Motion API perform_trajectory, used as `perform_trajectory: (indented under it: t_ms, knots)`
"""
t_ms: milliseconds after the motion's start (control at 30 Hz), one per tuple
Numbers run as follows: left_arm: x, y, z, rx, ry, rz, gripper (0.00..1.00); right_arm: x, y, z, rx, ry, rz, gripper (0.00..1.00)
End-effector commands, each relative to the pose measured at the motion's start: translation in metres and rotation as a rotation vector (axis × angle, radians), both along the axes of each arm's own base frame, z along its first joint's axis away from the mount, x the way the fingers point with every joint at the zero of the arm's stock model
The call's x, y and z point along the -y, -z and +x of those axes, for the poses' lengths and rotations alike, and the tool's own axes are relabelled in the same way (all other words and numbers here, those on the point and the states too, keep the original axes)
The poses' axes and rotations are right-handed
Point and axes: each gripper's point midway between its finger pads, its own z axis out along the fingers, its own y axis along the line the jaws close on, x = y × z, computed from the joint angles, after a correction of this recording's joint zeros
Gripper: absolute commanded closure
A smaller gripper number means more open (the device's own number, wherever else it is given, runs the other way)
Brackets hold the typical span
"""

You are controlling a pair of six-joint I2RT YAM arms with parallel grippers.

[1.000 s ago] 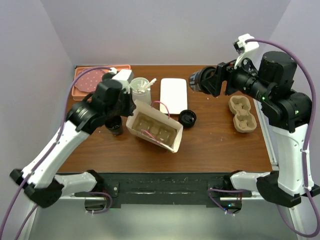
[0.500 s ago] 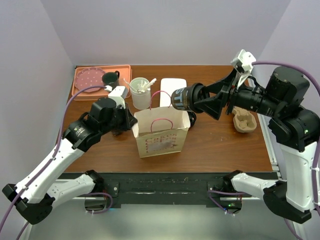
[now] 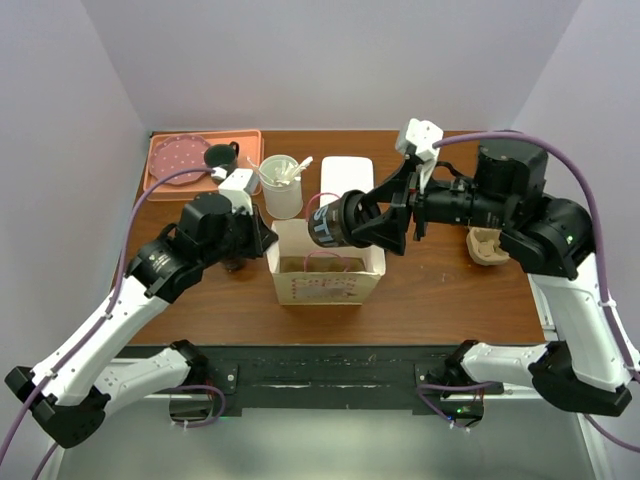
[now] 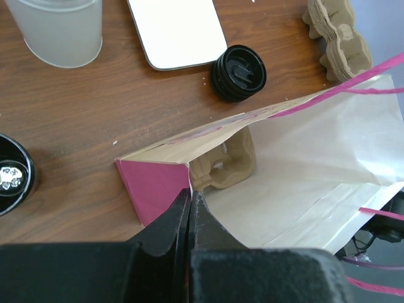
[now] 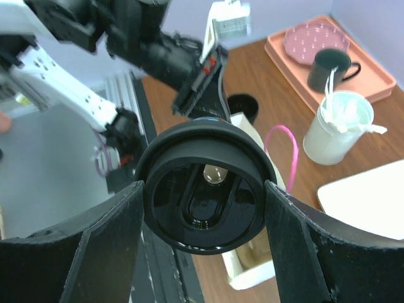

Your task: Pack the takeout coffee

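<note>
A white paper bag (image 3: 325, 278) with pink handles stands upright at mid-table, mouth open. My left gripper (image 3: 266, 243) is shut on its left rim; the left wrist view shows the closed jaws (image 4: 189, 197) pinching the paper edge of the bag (image 4: 297, 170), with a cardboard cup carrier (image 4: 226, 165) at the bottom. My right gripper (image 3: 368, 222) holds the takeout coffee cup (image 3: 333, 222), which lies on its side just above the bag's mouth. Its black lid (image 5: 205, 189) faces the right wrist camera between the fingers (image 5: 107, 246) of that gripper (image 5: 205, 201).
An orange tray (image 3: 160, 180) with a pink plate and black mug (image 3: 220, 158) sits back left. A clear cup of stirrers (image 3: 282, 185) and a flat white board lie behind the bag. Spare carriers (image 3: 487, 247) lie right. A loose black lid (image 4: 238, 72) and an open black cup (image 4: 9, 177) sit near the bag.
The bag went from lying tipped to standing upright, still held at its rim. My right arm swung left with the cup, from the back right to just over the bag's mouth.
</note>
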Motion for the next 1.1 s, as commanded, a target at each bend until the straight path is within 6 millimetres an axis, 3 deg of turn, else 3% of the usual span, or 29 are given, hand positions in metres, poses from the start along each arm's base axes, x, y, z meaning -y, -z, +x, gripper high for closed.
perform_trajectory:
  t_ms: [0, 200, 333, 433, 533, 667, 833, 1067]
  knots:
    - [0.003, -0.051, 0.007, 0.245, 0.060, -0.059, 1.00, 0.005, 0.017, 0.011, 0.076, 0.048, -0.113, 0.52]
    - [0.009, -0.060, 0.004, 0.327, 0.113, -0.096, 1.00, 0.005, 0.054, 0.008, 0.084, 0.040, -0.274, 0.53]
    - [0.009, -0.042, -0.001, 0.287, 0.112, -0.116, 1.00, -0.003, 0.064, -0.005, 0.072, 0.013, -0.307, 0.55]
    - [0.008, -0.043, -0.010, 0.294, 0.123, -0.156, 1.00, -0.013, 0.090, -0.016, 0.071, 0.005, -0.393, 0.55]
    - [0.006, -0.033, -0.013, 0.302, 0.137, -0.144, 1.00, -0.020, 0.103, -0.011, 0.128, 0.040, -0.452, 0.55]
    - [0.007, -0.015, -0.015, 0.281, 0.162, -0.108, 1.00, -0.032, 0.099, 0.004, 0.210, 0.085, -0.460, 0.54]
    - [0.006, -0.011, -0.015, 0.295, 0.175, -0.084, 1.00, -0.034, 0.094, 0.020, 0.270, 0.129, -0.502, 0.54]
    - [0.005, -0.012, -0.015, 0.306, 0.178, -0.072, 1.00, -0.031, 0.122, 0.021, 0.284, 0.101, -0.586, 0.53]
